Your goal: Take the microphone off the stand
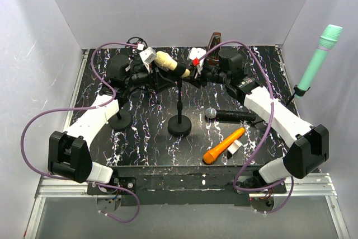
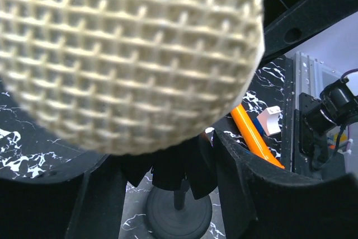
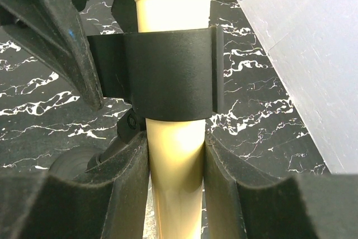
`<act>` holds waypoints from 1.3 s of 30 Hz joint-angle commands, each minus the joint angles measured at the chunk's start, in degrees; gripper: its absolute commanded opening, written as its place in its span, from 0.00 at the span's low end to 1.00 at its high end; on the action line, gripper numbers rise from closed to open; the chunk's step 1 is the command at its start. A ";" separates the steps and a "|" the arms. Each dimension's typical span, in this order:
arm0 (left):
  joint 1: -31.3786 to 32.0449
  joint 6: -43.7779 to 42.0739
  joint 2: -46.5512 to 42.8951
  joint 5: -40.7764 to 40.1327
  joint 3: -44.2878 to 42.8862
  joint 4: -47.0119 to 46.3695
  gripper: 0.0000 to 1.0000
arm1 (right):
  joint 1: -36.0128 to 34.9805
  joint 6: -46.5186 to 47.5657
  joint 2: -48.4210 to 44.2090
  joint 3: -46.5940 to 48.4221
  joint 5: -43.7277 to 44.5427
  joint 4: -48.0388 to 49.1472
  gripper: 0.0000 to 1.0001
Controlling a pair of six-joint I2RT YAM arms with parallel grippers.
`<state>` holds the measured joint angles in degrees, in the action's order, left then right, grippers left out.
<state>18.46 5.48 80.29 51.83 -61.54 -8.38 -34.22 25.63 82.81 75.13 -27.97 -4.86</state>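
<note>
I look down from above and see the cream microphone [image 1: 169, 64] up in the air, near the back of the worktop [image 1: 145, 144]. It sits in the black clip [image 3: 168, 74] at the top of the stand [image 1: 179, 102]. It is tilted, with its round mesh head to the left and its thin end to the right. The round foot of the stand rests on the worktop, in the middle.

My right gripper [image 3: 174, 194] is at the thin end. Its two fingers [image 3: 126, 194] are squeezed on the cream handle, one on each side, just below the clip. The clip wraps all the way round the handle.

My left gripper [image 2: 159, 160] is at the head end. In its own camera the mesh head is very big and blurry, and it fills most of the view. I see a black finger low down on each side of it. I cannot tell if those fingers are pressing on the head or just sitting beside it.

A black microphone [image 1: 230, 115] lies flat on the worktop to the right of the stand. An orange microphone [image 1: 224, 145] lies nearer to me. A green microphone [image 1: 318, 60] is clipped up by the right wall. A second stand [image 1: 119, 117] is on the left, under my left arm.
</note>
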 commanded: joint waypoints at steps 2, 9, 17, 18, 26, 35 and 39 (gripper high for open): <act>0.09 -1.87 0.92 3.71 -1.48 -0.15 0.29 | -0.15 -1.02 -0.54 0.98 0.72 -1.20 0.01; -0.26 -3.36 0.40 3.36 -1.31 1.96 0.00 | -0.06 -4.18 0.34 4.57 1.86 0.20 0.01; -0.53 -0.04 -0.14 2.75 -0.42 0.39 0.53 | 0.20 -4.18 0.43 5.20 1.07 -0.06 0.01; -0.53 0.67 0.30 2.83 -0.60 -0.22 0.55 | 0.20 -4.36 0.43 4.94 0.90 -0.23 0.01; -0.26 1.38 1.89 3.01 -1.57 -1.11 0.71 | 0.12 -4.27 0.43 4.58 1.25 -0.15 0.01; -0.26 -0.46 3.03 4.24 -2.27 -1.11 0.29 | 0.12 -4.36 0.87 4.94 0.63 -0.50 0.01; -0.26 -1.34 2.77 4.68 -2.36 -0.15 0.00 | 0.11 -4.36 1.13 5.55 0.63 -0.41 0.01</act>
<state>18.02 6.48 83.20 55.51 -62.08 -8.86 -34.13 22.59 83.88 77.49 -26.98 -7.64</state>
